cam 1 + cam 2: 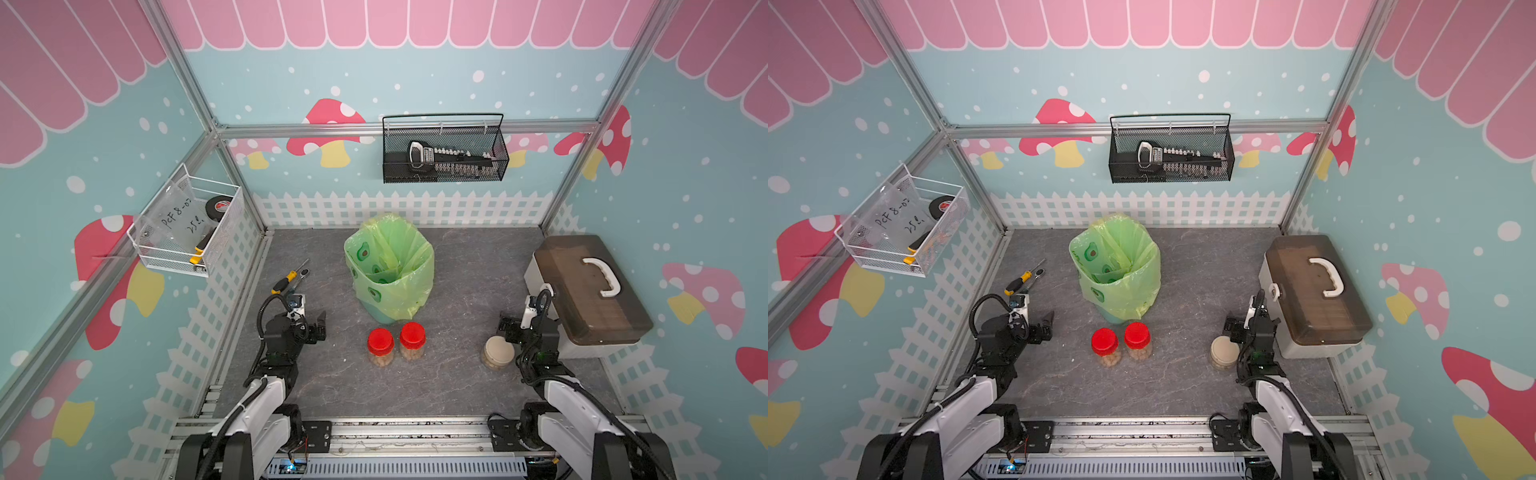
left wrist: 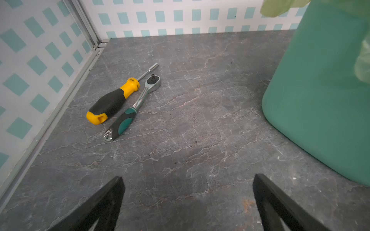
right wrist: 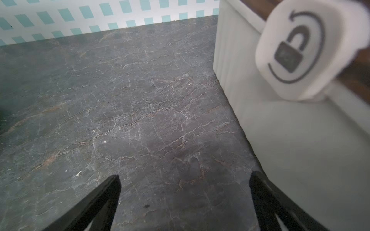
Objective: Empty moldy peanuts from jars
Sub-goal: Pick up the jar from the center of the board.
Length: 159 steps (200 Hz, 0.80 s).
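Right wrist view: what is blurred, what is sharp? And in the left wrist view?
Right wrist view: the white latch is blurred, the tabletop sharp. Left wrist view: the screwdriver and ratchet are sharp, the green bag soft.

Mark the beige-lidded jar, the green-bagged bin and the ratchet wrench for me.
beige-lidded jar (image 1: 499,348): in a top view, on its flat lid.
green-bagged bin (image 1: 415,286): in a top view, on its bag-covered side.
ratchet wrench (image 2: 141,98): left wrist view, on its metal shank.
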{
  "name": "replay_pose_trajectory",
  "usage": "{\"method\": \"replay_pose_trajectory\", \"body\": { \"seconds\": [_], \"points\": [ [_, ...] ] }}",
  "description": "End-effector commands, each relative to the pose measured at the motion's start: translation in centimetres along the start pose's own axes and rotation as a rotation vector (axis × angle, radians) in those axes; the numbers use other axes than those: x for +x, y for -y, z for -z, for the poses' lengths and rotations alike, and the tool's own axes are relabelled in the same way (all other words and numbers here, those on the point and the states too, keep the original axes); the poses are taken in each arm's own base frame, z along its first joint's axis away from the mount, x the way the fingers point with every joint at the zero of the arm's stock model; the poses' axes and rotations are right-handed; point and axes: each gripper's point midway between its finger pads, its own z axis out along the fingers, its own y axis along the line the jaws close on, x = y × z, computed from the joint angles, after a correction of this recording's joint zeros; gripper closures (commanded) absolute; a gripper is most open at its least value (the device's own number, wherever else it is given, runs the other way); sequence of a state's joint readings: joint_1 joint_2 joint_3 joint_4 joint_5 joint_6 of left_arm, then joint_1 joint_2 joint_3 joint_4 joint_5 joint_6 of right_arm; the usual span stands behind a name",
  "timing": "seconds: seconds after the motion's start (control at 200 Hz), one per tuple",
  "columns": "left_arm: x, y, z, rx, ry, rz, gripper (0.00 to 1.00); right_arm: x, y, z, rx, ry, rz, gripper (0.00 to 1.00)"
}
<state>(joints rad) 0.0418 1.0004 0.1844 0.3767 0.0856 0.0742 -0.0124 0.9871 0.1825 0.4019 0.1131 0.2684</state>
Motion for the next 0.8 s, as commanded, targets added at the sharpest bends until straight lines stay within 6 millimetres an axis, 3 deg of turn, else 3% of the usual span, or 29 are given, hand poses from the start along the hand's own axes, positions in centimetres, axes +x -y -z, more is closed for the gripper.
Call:
{"method": "replay_pose_trajectory", "body": {
  "seconds": [0.0,0.46,0.79],
  "points": [
    [-5.8,0.7,-7.2,0.058,0.188,0.045,0.01,-4.9,-2.3,-7.0,0.003,0.156,0.246,0.01],
    [-5.8,0.8,-7.1,0.063,0.191,0.045,0.01,-4.9,-2.1,-7.0,0.008,0.156,0.242,0.01],
    [-5.9,-0.5,-7.1,-0.033,0.193,0.072,0.01,-5.3,-1.6,-6.9,0.038,0.162,0.228,0.01]
  ]
}}
